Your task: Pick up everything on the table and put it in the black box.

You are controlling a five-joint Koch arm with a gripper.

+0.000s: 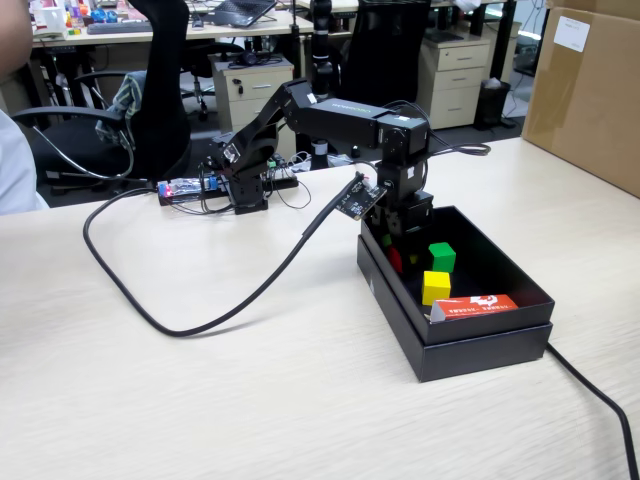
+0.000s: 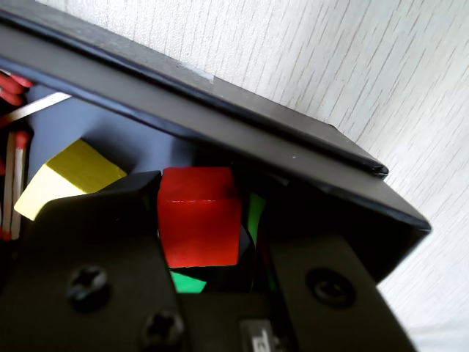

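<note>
Black box (image 1: 500,340) holds yellow cube (image 1: 436,287), green cube (image 1: 442,257), red packet (image 1: 475,307).

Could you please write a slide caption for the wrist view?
Pincer holding a red cube inside the black box, beside a yellow block.

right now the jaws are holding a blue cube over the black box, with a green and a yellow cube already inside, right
Not quite: the cube between the jaws is red, not blue, as the wrist view shows. The rest holds: it is over the black box, with the green cube and yellow cube already inside.
</note>
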